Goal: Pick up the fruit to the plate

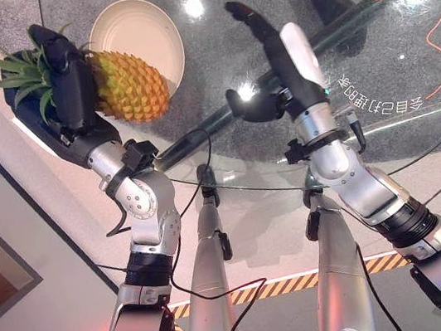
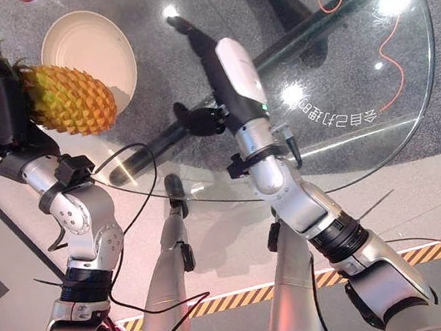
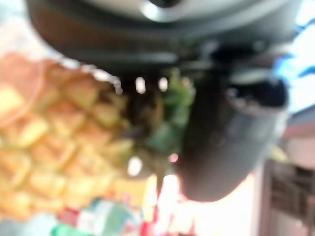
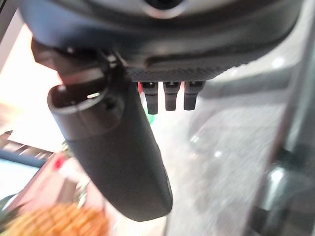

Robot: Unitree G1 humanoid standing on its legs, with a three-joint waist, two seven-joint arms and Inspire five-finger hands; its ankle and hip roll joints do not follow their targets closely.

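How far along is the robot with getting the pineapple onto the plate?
Done: the left hand has the pineapple, fingers curled round its leafy end. In hand: the fruit hangs by the cream plate, overlapping its near rim. Left: lay it on the plate and let go. The right hand hovers open over the glass table, holding nothing.
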